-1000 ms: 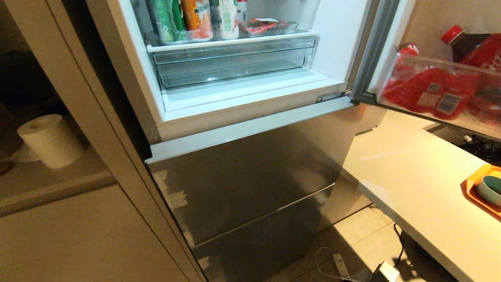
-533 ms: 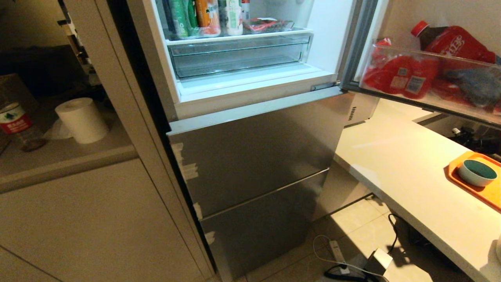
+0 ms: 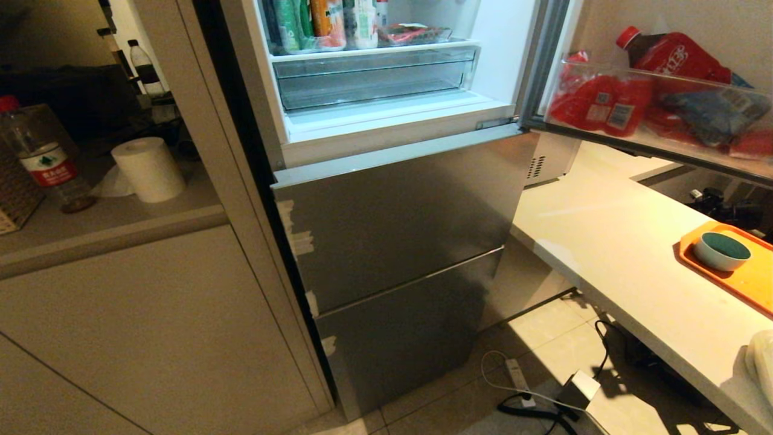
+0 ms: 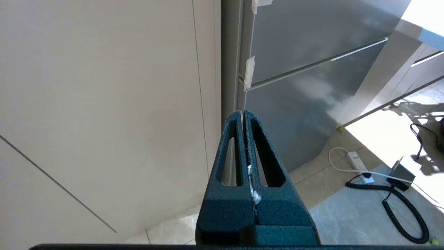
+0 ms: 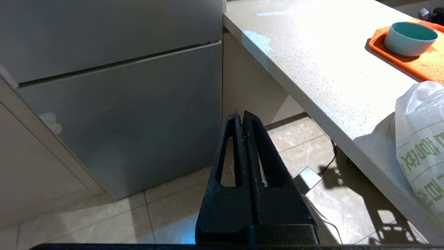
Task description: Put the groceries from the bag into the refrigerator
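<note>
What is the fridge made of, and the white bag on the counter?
The refrigerator looks like brushed grey steel: its closed lower doors show a dull, streaky sheen. The bag seems thin plastic: crinkly, see-through white, with green printed characters.

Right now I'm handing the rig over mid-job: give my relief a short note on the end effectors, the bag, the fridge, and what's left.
Left end effector: shut, empty, low by the lower fridge doors.
Right end effector: shut, empty, beside the counter edge.
Refrigerator: top door open; drinks already on the shelf, clear drawer below looks empty.
Bag: on the counter near its edge, beside the orange tray; contents cannot be seen.
Done: fridge open.
Left: turn to the bag, take out the groceries, shelve them.
</note>
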Tool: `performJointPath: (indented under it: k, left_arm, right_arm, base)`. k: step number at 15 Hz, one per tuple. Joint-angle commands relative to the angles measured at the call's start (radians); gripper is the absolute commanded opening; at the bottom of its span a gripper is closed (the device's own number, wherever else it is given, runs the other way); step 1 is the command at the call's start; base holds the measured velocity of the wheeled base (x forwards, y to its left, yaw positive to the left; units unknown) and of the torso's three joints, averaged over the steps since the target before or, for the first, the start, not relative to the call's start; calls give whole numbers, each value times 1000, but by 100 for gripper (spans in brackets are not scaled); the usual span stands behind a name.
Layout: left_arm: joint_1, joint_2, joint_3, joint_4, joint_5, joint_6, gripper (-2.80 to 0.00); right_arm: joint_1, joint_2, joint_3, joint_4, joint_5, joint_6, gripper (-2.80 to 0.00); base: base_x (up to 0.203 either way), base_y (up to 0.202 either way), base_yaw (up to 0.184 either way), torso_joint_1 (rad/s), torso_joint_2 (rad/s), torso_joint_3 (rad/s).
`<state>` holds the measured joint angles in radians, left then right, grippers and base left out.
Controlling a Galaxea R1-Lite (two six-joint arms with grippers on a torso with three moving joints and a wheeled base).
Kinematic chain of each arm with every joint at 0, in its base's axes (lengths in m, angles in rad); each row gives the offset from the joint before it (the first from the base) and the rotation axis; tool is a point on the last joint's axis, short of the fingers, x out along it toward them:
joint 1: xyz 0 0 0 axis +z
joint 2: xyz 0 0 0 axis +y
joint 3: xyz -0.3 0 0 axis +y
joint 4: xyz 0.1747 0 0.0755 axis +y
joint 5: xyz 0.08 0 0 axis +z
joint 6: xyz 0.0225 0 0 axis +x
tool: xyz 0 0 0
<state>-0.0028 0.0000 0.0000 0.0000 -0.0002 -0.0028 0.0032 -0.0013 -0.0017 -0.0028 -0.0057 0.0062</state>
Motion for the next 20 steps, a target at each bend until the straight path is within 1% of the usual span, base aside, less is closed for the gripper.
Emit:
performJointPath:
  k: [1,6,8,12,20]
  left_arm:
    - [0,0,0,0,0,0,-280]
    - [0,0,0,0,0,0,-280]
    - [0,0,0,0,0,0,-280]
    - [0,0,0,0,0,0,-280]
    - [0,0,0,-2,0,3,-280]
  right_arm:
    - [1,1,0,0,0,0,-280]
    - [0,1,0,0,-1,-1,-280]
    - [0,1,0,0,0,-29,-280]
    - [0,1,0,0,0,-2,-280]
    - [1,1,0,0,0,0,-280]
  base:
    - [0,0,0,0,0,0]
    - [0,0,0,0,0,0]
    - [0,0,0,0,0,0]
    - [0,0,0,0,0,0]
    - [0,0,0,0,0,0]
